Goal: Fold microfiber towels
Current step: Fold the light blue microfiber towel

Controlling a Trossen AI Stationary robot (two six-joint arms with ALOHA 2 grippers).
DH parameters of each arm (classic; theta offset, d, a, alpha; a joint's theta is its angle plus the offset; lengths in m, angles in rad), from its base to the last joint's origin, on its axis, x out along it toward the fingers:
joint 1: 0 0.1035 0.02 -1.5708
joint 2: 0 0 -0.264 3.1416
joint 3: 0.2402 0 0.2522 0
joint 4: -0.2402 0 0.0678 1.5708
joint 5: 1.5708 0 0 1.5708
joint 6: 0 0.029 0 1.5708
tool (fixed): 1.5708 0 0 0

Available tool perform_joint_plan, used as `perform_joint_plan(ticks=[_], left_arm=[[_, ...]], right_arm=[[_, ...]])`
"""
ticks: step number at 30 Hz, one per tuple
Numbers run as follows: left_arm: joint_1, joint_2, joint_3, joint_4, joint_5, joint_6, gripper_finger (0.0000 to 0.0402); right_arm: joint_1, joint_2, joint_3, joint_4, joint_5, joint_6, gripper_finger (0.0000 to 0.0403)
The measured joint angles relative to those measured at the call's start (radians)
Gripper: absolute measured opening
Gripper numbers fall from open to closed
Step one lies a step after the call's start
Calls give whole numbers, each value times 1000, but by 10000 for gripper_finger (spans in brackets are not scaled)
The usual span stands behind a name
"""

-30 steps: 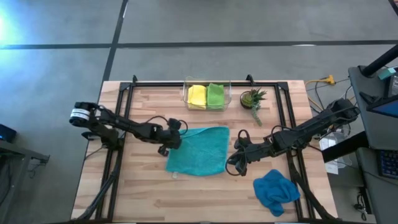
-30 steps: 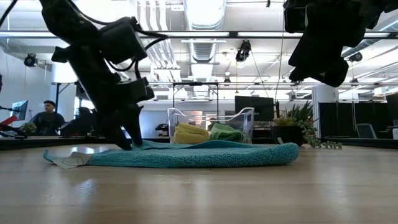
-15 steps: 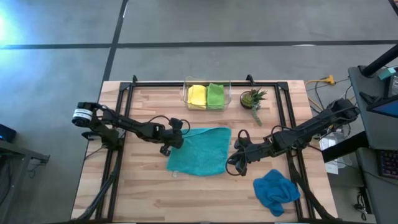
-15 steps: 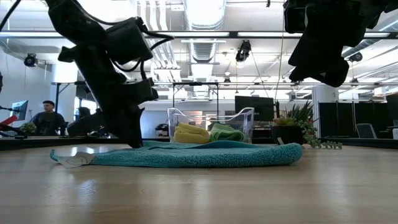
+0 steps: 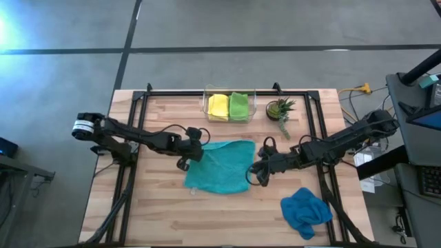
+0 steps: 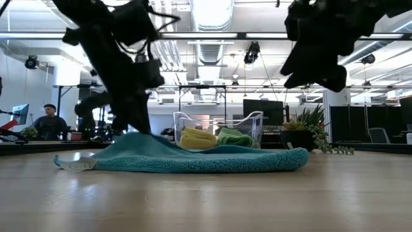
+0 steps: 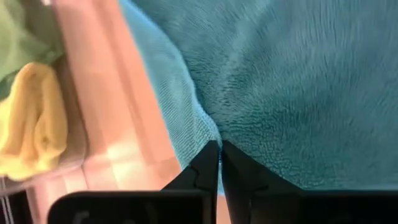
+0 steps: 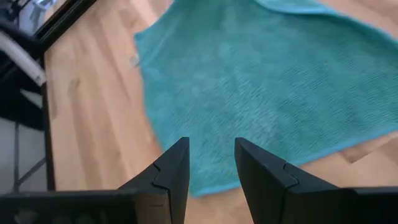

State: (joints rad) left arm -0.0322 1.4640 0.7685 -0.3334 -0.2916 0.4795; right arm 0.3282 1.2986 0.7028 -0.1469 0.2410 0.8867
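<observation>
Left hand [image 7: 219,152]: pinched shut on the left edge of the soft teal microfiber towel [image 5: 222,165], raising it off the wooden surface [image 5: 158,213], likely to start a fold.
Right hand [image 8: 211,163]: fingers apart, empty, hovering at the towel's right edge.
Low view: shows the lifted edge.
High view: shows a crumpled blue towel [image 5: 305,211] near the front right, and yellow and lime ones binned.
</observation>
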Motion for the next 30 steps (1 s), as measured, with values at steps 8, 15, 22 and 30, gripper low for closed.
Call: perform_joint_plan(ticks=[8,15,22,30], left_arm=[[1,-55,4,-26,7,-211,0],[26,-32,1,-26,51,-323,0],[31,-29,-3,-24,55,-311,0],[32,-31,-3,-23,56,-316,0]], right_arm=[[-134,-1,-44,5,-4,-4,123],[-271,0,-165,89,-93,33,123],[-432,69,-215,148,-108,35,148],[-509,286,-41,57,-140,-87,172]])
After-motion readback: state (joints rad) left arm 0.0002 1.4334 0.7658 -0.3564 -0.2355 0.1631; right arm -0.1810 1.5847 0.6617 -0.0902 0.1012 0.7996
